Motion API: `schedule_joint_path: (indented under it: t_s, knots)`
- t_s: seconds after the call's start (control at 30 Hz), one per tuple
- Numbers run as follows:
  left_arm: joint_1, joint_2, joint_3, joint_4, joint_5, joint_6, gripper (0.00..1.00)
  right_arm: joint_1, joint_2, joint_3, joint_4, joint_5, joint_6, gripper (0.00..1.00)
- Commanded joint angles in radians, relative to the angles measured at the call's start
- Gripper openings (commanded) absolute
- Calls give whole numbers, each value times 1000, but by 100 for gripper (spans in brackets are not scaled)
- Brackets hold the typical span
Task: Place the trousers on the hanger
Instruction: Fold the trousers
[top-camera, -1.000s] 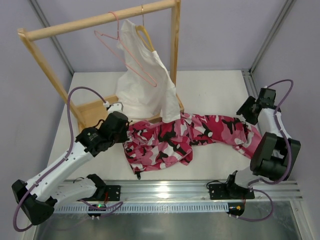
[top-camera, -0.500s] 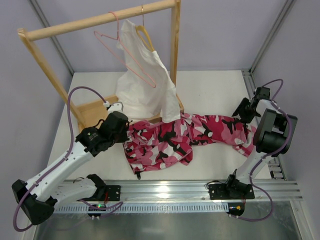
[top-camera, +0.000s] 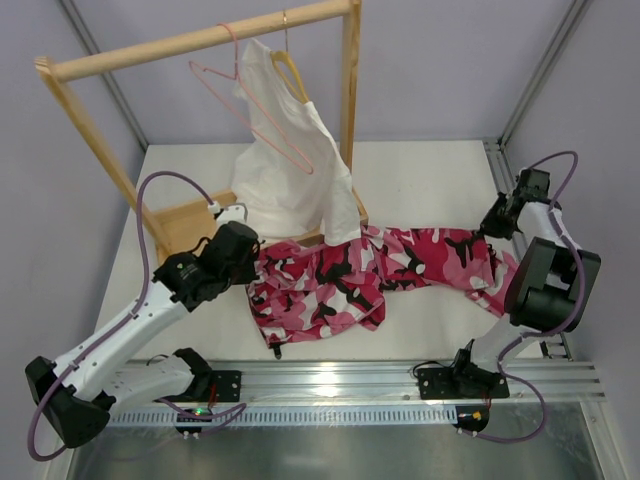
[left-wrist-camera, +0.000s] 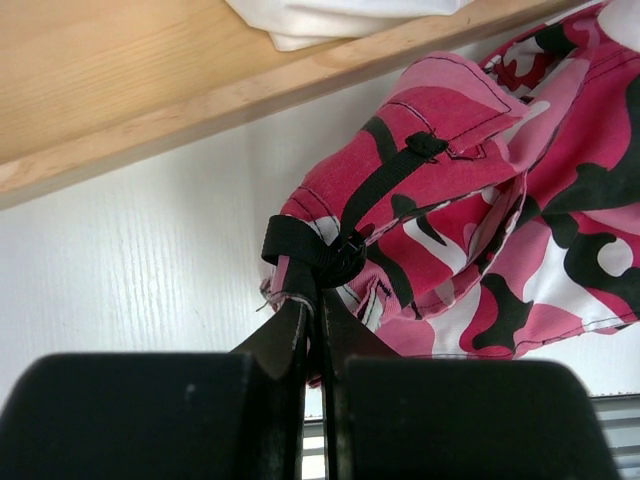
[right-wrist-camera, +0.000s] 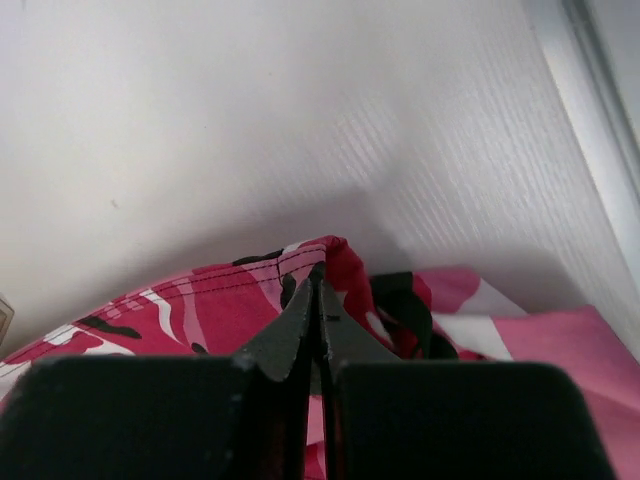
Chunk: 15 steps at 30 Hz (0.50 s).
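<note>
The pink, white and black camouflage trousers lie crumpled across the table's near half. My left gripper is shut on their left end; in the left wrist view, the left gripper pinches the cloth beside a black strap. My right gripper is shut on their right end; in the right wrist view, the right gripper nips a stitched hem fold. The thin pink wire hanger hangs by its hook from the wooden rail, apart from both grippers.
A wooden rack stands at the back left, its base plank close behind my left gripper. A white garment on a tan wooden hanger hangs beside the pink one, its hem touching the trousers. A metal rail runs along the near edge.
My right gripper has gone from open to shut on the trousers' right end, after shifting slightly. The left arm and the trousers have stayed put.
</note>
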<state>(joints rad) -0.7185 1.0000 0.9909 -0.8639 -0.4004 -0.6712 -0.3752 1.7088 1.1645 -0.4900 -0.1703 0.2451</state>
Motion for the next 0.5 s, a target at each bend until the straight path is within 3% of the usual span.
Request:
schedule_joint_path:
  t_s: [0.0, 0.2, 0.47]
  knots:
    - [5, -11, 49, 23, -40, 16, 0, -2, -159, 1, -22, 75, 9, 4]
    - [5, -20, 107, -41, -150, 27, 0, -2, -343, 44, -137, 297, 57, 4]
    - [5, -60, 153, -185, -302, 16, 0, -2, -579, 77, -216, 466, 86, 4]
